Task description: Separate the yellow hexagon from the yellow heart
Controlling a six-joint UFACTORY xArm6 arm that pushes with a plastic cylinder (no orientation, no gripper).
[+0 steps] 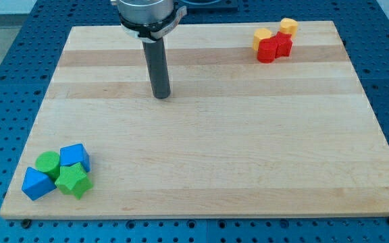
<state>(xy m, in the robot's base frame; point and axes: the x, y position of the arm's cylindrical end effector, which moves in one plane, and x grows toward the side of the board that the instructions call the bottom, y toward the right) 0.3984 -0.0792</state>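
Two yellow blocks sit at the view's top right of the wooden board [248, 148]. One yellow block [288, 25] lies at the far top; the other yellow block [263, 35] lies left of it and slightly lower. I cannot tell which is the hexagon and which the heart. They lie close together, each touching the red blocks [274, 47] below them. My tip [161, 95] rests on the board near the top middle, far to the left of the yellow blocks.
Two red blocks huddle under the yellow ones. At the view's bottom left lies a cluster: a blue block [74, 156], a green round block [47, 163], a green star block [72, 181] and a blue block [37, 183].
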